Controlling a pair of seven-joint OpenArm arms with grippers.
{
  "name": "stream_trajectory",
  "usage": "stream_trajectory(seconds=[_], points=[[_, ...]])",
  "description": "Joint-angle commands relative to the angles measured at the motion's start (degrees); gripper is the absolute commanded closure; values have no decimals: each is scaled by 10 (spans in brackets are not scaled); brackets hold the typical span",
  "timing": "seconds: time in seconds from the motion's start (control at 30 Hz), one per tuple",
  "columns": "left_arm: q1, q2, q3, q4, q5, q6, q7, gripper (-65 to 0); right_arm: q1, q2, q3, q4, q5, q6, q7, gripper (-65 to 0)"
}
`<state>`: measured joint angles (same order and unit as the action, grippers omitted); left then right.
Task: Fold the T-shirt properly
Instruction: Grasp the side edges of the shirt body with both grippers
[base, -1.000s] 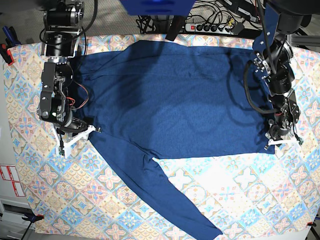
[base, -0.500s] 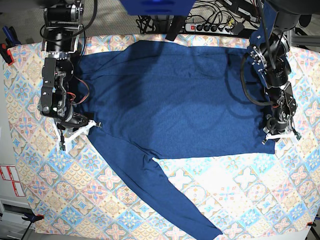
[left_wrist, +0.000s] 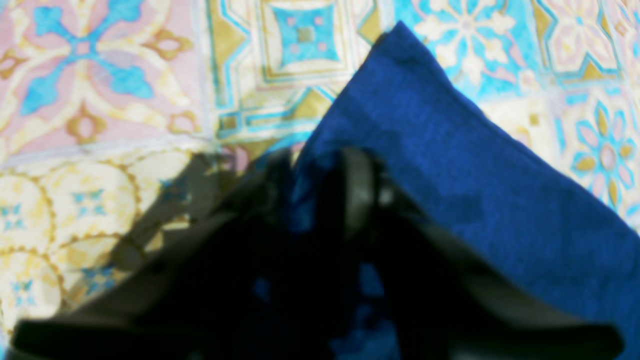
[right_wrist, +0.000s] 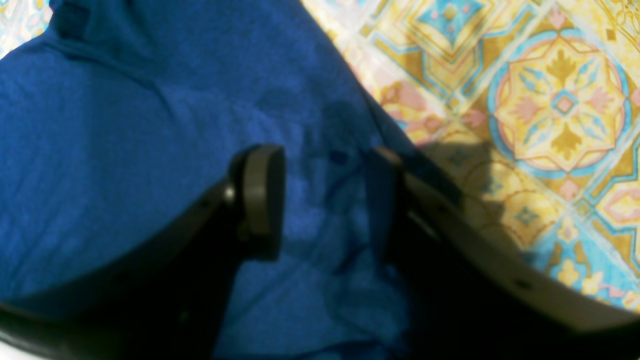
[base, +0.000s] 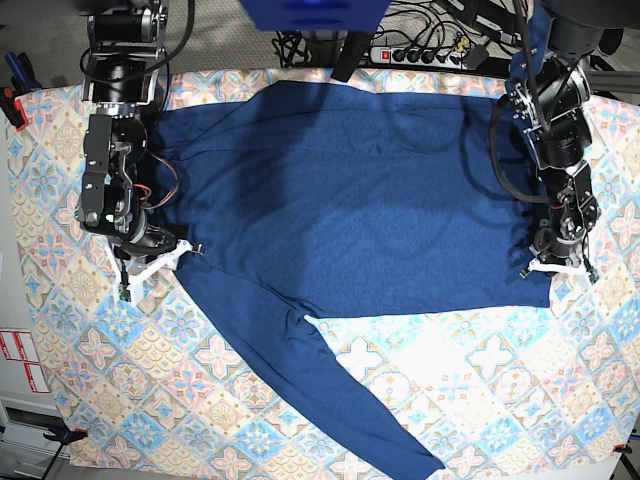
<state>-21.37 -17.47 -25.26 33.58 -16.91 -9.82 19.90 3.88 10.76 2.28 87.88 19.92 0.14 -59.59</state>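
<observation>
Base view: long-sleeved shirt (base: 340, 200) flat on the tablecloth (base: 480, 400), long axis spanning both pincers; left gripper (base: 556, 268) nips the hem corner between near-closed jaws, right gripper (base: 150, 265), jaws apart, straddles the opposite edge.

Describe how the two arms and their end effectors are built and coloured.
Both arms are black, boxy-jointed, with looped black cables. The right arm shows thin red wiring. Each end effector, left and right, carries white finger pieces; the wrist views show dark pads.
</observation>
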Motion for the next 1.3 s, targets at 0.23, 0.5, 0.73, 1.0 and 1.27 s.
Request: stream_trajectory(seconds=[0.23, 0.5, 0.73, 1.0, 1.27], points=[[30, 5, 3, 43, 0, -59, 38, -77, 14, 6, 1, 10, 3, 2, 10, -253], [73, 14, 3, 159, -1, -60, 66, 0, 16, 5, 0, 4, 3, 2, 11, -251], [80, 15, 2, 169, -2, -60, 63, 0, 27, 5, -10, -14, -12, 1, 19, -179], [81, 14, 0, 170, -25, -60, 63, 0, 65, 5, -11, -70, -24, 1, 36, -180], [81, -2, 0, 170, -66, -57, 66, -80, 81, 5, -11, -85, -24, 1, 35, -182]])
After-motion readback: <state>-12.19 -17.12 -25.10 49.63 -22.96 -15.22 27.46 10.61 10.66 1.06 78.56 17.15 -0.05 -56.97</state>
